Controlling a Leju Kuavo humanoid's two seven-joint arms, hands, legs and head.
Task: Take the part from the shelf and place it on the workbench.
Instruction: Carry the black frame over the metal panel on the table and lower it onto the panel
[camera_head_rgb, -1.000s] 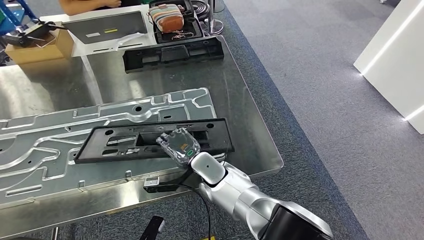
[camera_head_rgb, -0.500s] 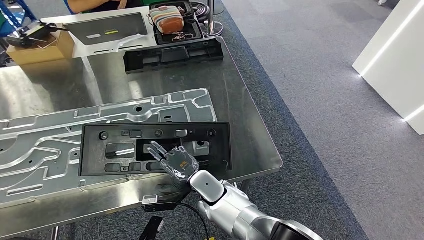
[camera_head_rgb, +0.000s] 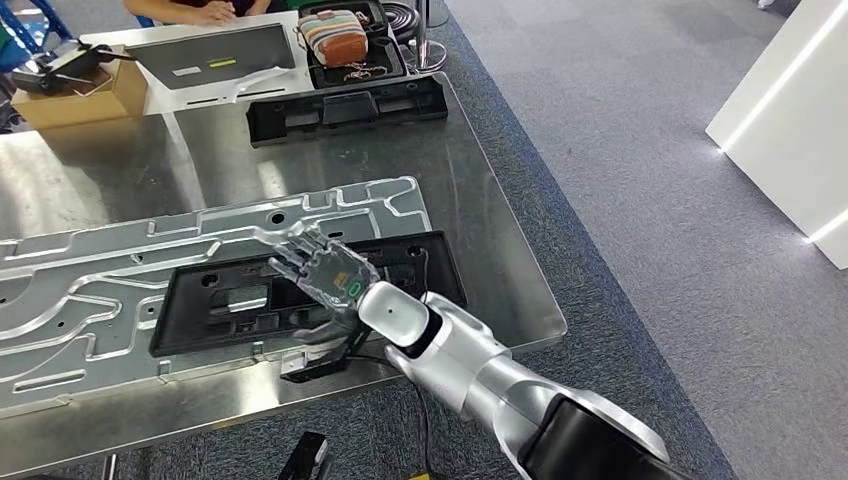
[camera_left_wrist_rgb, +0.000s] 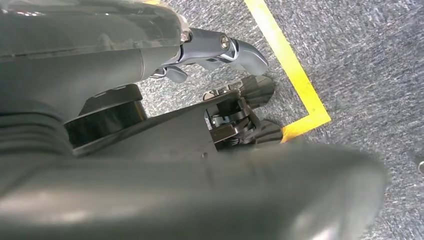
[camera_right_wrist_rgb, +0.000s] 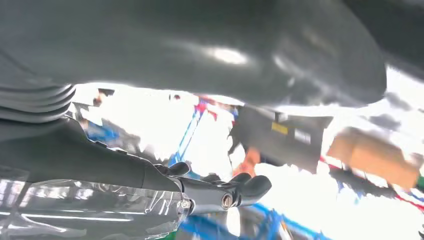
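The black part (camera_head_rgb: 300, 295) lies flat on the grey stamped panel (camera_head_rgb: 120, 270) on the steel workbench (camera_head_rgb: 480, 200), so I judge the placing step nearly done and the release in hand. My right hand (camera_head_rgb: 325, 268) hovers over its middle, fingers (camera_head_rgb: 290, 248) spread apart, gripping nothing; the part sits just beneath and beyond them. Next I'd lift clear without snagging it. My left hand (camera_left_wrist_rgb: 210, 50) hangs by the floor, fingers loosely apart, empty.
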